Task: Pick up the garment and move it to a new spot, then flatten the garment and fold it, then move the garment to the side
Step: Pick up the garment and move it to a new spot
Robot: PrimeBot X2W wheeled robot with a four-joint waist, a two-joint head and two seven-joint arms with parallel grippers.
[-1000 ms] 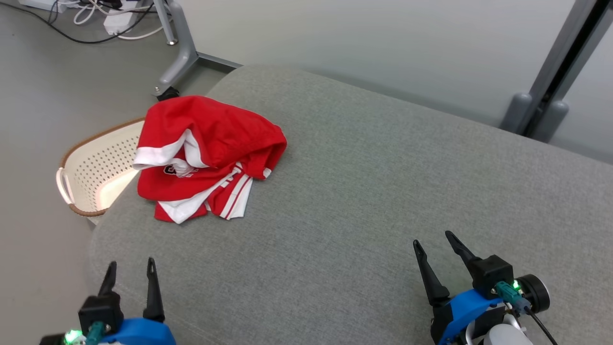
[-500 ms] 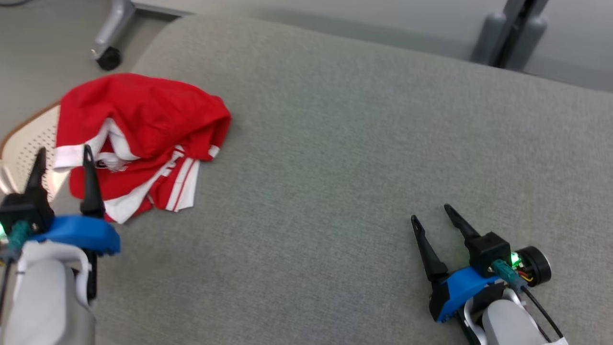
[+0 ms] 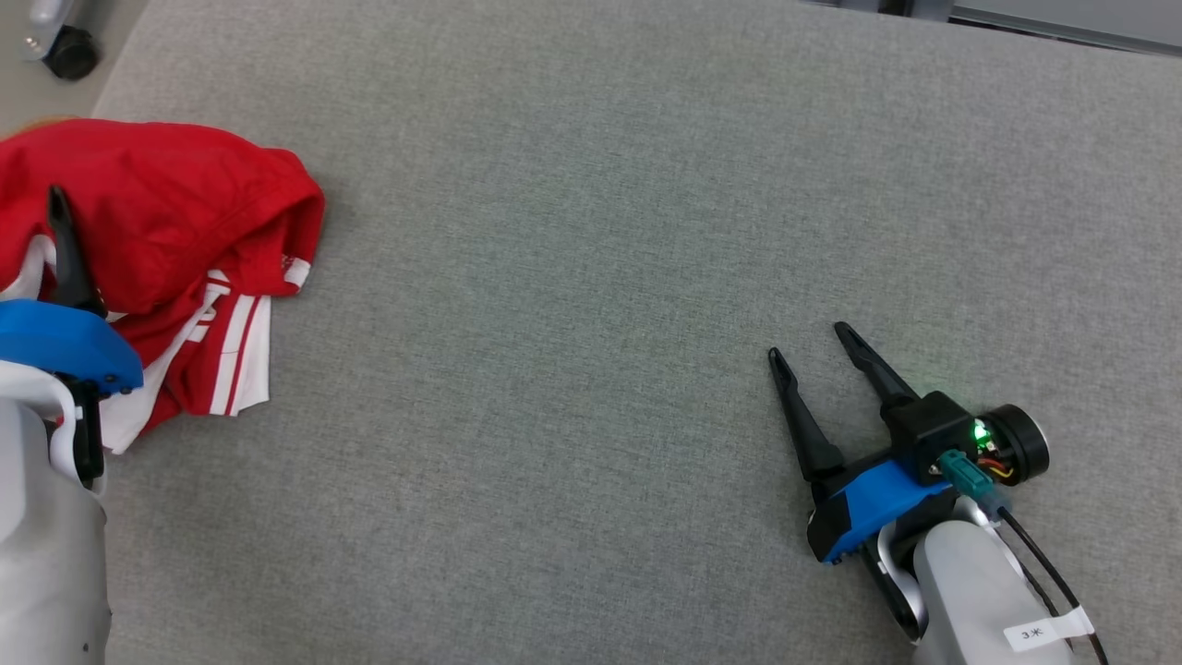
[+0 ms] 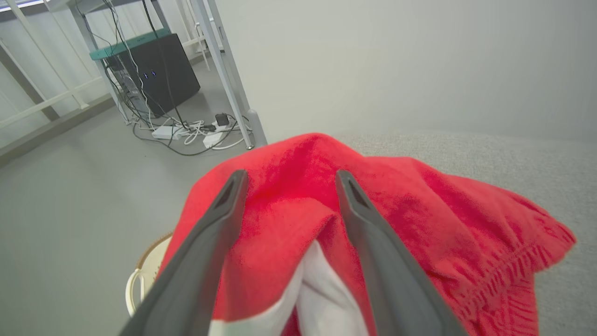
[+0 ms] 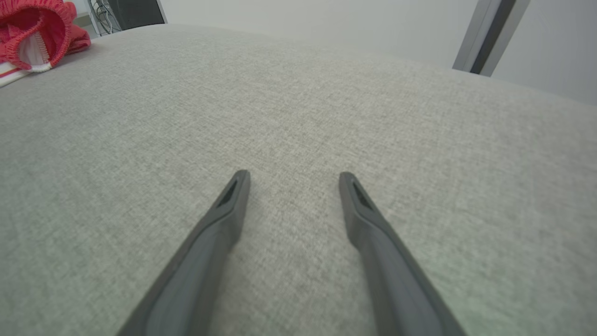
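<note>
garment (image 3: 175, 212): red w/ white trim & stripes, crumpled in a heap at the far left edge of the grey padded surface (image 3: 591, 231), near its corner. not flat, not folded; the white-striped part sticks out toward the robot

left gripper (image 4: 291, 175): jaws wide apart, nothing held. in left wrist view both fingers point over the top of the red heap, one on each side of a fold where white lining shows; can't tell if the tips touch the cloth or hang just above it. in head view one dark finger (image 3: 63, 249) stands in front of the red cloth at the left edge, blue mount + pale forearm below

right gripper (image 3: 807, 338): also wide open & empty, low over bare grey fabric at lower right, well apart from the garment, fingers pointing up-left. right wrist view has the garment in its top left corner

beyond the heap in left wrist view: pale basket (image 4: 144, 266) w/ brown rim on the floor just beside the surface, further back cables & power strips (image 4: 186, 133) by a desk leg, plus a black box (image 4: 158, 70). caster wheel (image 3: 69, 60) at head view's top left
</note>
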